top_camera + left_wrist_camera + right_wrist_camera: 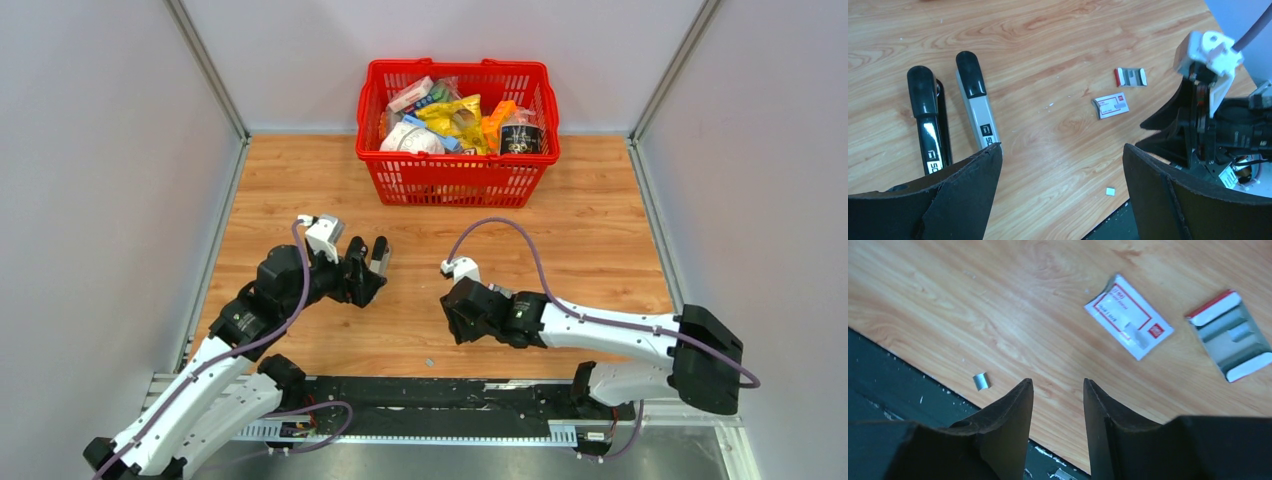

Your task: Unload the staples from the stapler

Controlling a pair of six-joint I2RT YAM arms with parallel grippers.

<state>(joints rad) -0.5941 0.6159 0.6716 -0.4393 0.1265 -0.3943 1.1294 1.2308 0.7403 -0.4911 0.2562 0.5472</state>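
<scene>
Staple bit (981,381): a short, curved sliver of smooth silvery metal. It lies loose on the bench, well apart from the box, near the dark strip at the bench's near edge.
Box (1128,316): a flat white card with a red-lined label and one ragged corner, lying face up. A small silvery patch on its face is too blurred to make out.
Tray (1230,335): a shallow grey rectangle with white ends edged in red, near the box but not touching it. Pale metal strips lie inside it.
Grey stapler (978,107): long and matte, with a rounded glossy black cap, lying flat well apart from the box.
Black stapler (928,120): glossy, the same shape, just beside the grey one on the side away from the box.
Right tool (1056,382): dark, tapered fingers a narrow gap apart with nothing between them, over bare wood between the bit and the box.
Left tool (1060,152): fingers spread wide, holding nothing, above the bench near the staplers.
Bench (300,180): warm wood-grain laminate.
Basket (455,180): red plastic lattice full of packets, far behind the box.
</scene>
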